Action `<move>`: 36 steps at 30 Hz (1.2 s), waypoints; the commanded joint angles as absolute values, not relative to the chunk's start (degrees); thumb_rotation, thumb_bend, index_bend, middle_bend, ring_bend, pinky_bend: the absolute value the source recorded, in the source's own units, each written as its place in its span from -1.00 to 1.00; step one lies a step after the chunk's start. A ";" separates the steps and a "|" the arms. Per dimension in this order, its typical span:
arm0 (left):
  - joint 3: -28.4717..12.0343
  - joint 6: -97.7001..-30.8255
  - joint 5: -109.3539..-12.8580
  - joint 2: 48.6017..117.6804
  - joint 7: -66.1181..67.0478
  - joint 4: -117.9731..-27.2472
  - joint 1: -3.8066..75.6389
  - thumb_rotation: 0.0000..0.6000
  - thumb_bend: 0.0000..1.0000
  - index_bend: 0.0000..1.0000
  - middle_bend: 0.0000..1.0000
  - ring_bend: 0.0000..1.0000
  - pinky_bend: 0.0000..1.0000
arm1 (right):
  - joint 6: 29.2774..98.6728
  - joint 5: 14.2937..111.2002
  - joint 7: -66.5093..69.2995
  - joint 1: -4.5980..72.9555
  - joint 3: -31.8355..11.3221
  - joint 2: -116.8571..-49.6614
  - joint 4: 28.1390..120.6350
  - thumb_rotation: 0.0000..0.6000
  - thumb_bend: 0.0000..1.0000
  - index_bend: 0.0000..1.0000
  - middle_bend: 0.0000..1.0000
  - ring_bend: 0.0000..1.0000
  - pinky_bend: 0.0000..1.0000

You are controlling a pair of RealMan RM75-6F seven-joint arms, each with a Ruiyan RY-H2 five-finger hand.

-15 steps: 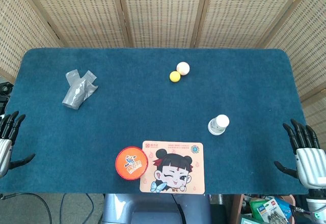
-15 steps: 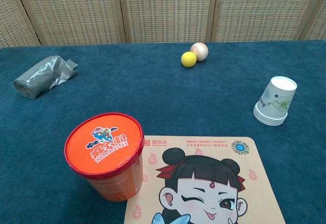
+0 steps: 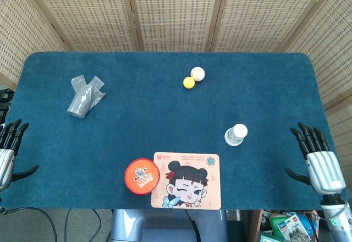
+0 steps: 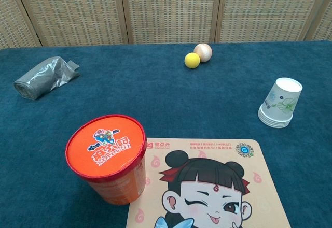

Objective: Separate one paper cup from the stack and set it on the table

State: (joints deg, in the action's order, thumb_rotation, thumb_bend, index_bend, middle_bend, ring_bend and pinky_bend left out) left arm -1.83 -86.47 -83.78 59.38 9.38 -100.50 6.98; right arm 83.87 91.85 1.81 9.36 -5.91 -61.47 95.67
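Observation:
A stack of white paper cups (image 3: 236,135) (image 4: 280,103) stands upside down on the blue table, right of centre. My right hand (image 3: 317,161) hovers at the table's right edge, fingers spread and empty, well to the right of the stack. At the left edge my left hand (image 3: 7,153) is open too, fingers apart, holding nothing. Neither hand shows in the chest view.
An orange-lidded tub (image 3: 142,176) (image 4: 108,158) and a cartoon mat (image 3: 187,180) (image 4: 207,186) lie at the front edge. A yellow ball (image 3: 188,82) and a cream ball (image 3: 197,73) sit further back. A grey rolled bag (image 3: 84,95) lies at back left.
My right hand has moved a little to the left and further over the table edge. The left hand and the cups have not moved.

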 commanded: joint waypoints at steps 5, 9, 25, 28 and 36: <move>-2.68 -85.42 -82.26 60.00 10.74 -100.28 7.46 1.00 -0.81 -1.00 -1.00 -1.00 -1.00 | 67.16 90.01 10.18 21.76 -9.65 -62.84 90.89 1.00 -0.89 -0.77 -0.70 -0.92 -0.70; -3.30 -84.52 -80.93 60.52 11.71 -99.67 7.86 1.00 -0.81 -1.00 -1.00 -1.00 -1.00 | 55.98 85.97 9.41 28.05 -10.15 -64.62 87.19 1.00 -0.73 -0.71 -0.59 -0.83 -0.61; -4.39 -82.12 -77.80 60.99 11.85 -98.09 8.49 1.00 -0.81 -1.00 -1.00 -1.00 -1.00 | 49.26 84.84 14.39 33.79 -7.57 -73.22 74.48 1.00 -0.58 -0.60 -0.46 -0.72 -0.41; -4.36 -81.84 -77.70 61.07 11.97 -98.03 8.54 1.00 -0.81 -1.00 -1.00 -1.00 -1.00 | 48.60 84.90 15.46 34.51 -7.04 -74.28 73.12 1.00 -0.56 -0.57 -0.43 -0.69 -0.35; -4.29 -81.48 -77.50 61.14 12.13 -98.19 8.52 1.00 -0.81 -1.00 -1.00 -1.00 -1.00 | 48.53 83.84 14.58 36.11 -7.14 -77.99 69.35 1.00 -0.44 -0.27 -0.20 -0.45 -0.06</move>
